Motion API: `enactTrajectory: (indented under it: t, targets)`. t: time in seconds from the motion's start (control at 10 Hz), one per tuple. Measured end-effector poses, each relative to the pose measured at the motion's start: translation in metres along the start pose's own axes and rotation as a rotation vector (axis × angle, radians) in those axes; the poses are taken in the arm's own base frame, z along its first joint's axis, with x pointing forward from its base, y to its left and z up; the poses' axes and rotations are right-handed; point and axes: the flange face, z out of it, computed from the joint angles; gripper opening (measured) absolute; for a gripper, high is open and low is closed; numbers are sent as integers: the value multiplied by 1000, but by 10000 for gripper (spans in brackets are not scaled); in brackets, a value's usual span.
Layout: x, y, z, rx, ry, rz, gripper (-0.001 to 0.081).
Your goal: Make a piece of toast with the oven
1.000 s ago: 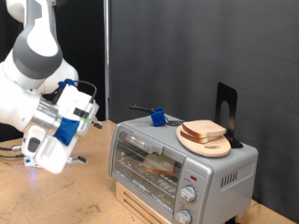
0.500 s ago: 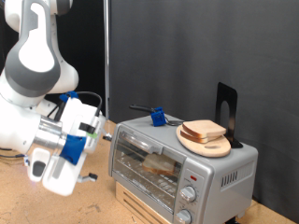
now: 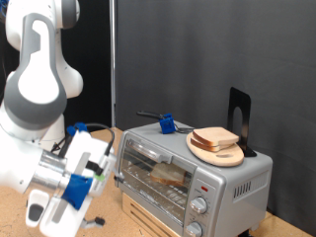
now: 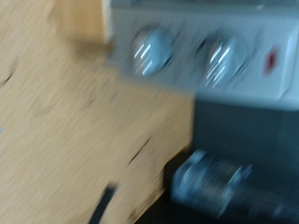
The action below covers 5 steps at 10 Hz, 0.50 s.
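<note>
The silver-grey oven (image 3: 193, 174) stands on a wooden base at the exterior view's right, with its door closed. One slice of toast (image 3: 168, 176) shows through the glass on the rack inside. Two more slices lie stacked on a round wooden plate (image 3: 219, 153) on top of the oven. My gripper (image 3: 95, 223) hangs at the exterior view's bottom left, in front of the oven and apart from it. The blurred wrist view shows the oven's two knobs (image 4: 153, 51) (image 4: 222, 59) and red light (image 4: 271, 61).
A blue clip-like object (image 3: 168, 123) and a black stand (image 3: 239, 118) sit on the oven top. The wooden table (image 4: 65, 121) runs under the gripper. A dark curtain hangs behind. Cables trail by the arm's wrist.
The arm has swung down and towards the exterior view's bottom, carrying the gripper from beside the oven's upper left corner to a little lower, still well above the table. The oven and all the slices have not moved.
</note>
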Motion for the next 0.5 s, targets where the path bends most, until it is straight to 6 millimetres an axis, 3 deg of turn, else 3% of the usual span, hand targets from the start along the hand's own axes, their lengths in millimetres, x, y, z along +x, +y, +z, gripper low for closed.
enactTrajectory:
  t: [0.1,0.5]
  targets:
    - [9,-2,7,5,40,4,682]
    - [1,-10,15,-22,-117,134,682]
